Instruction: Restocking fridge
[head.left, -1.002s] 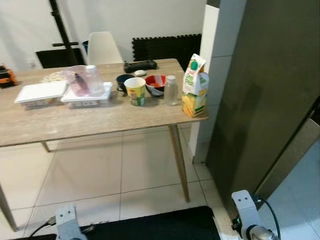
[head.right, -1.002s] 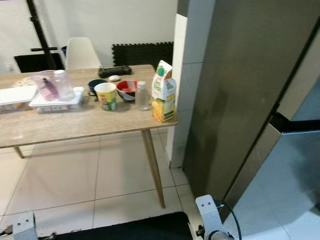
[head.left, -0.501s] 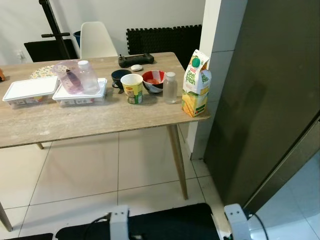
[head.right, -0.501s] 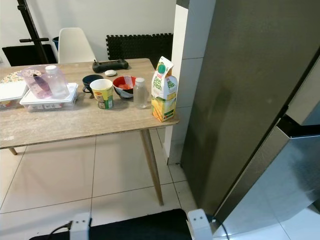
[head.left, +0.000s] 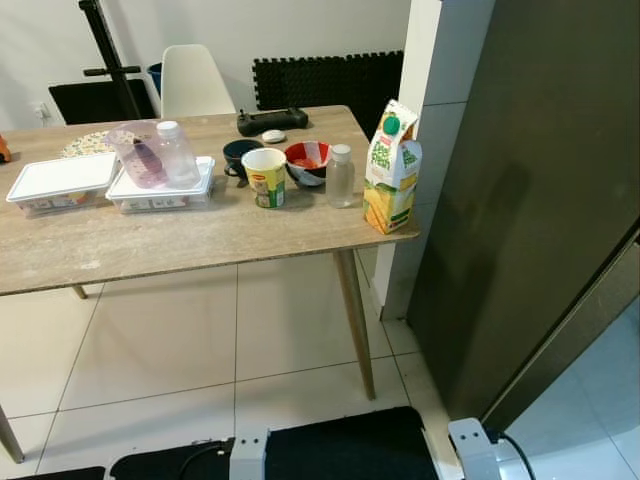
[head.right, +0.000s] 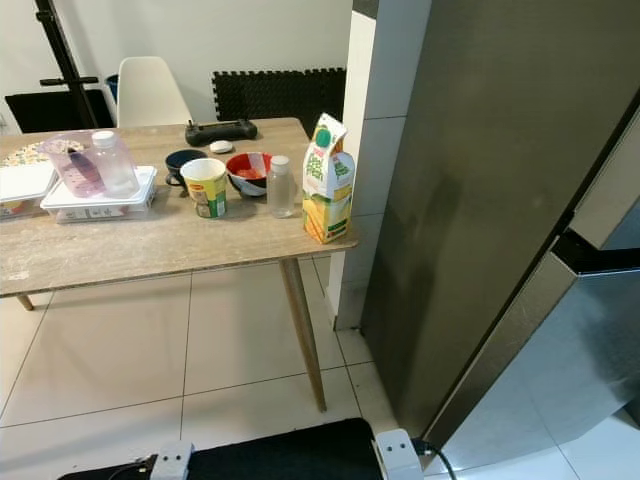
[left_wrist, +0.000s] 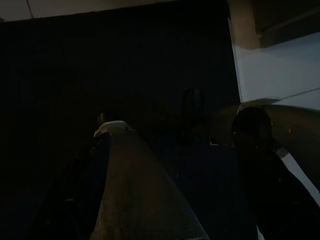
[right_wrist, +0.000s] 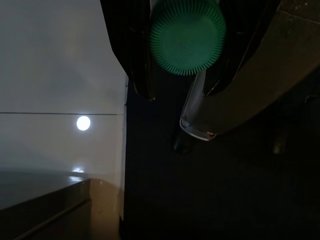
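A yellow-and-green juice carton (head.left: 391, 168) stands at the right corner of the wooden table (head.left: 200, 235). Beside it are a small clear bottle (head.left: 341, 177), a yellow cup (head.left: 265, 177), a red bowl (head.left: 309, 163) and a dark mug (head.left: 240, 157). The dark grey fridge (head.left: 540, 200) rises just right of the table. In the right wrist view my right gripper (right_wrist: 177, 65) is shut on a bottle with a green ribbed cap (right_wrist: 187, 35), one black finger (right_wrist: 132, 45) on each side. The left wrist view is very dark. Both arms hang low.
Two white lidded containers (head.left: 160, 185) (head.left: 60, 182) lie on the table's left part, with a clear jug and bottle on one. A white chair (head.left: 192, 80) and black stand are behind. A black mat (head.left: 340, 450) lies at my feet; tiled floor runs under the table.
The camera has shifted since a second ago, then settled. My arm parts at the bottom edge have drawn inward. Nothing on the table has moved.
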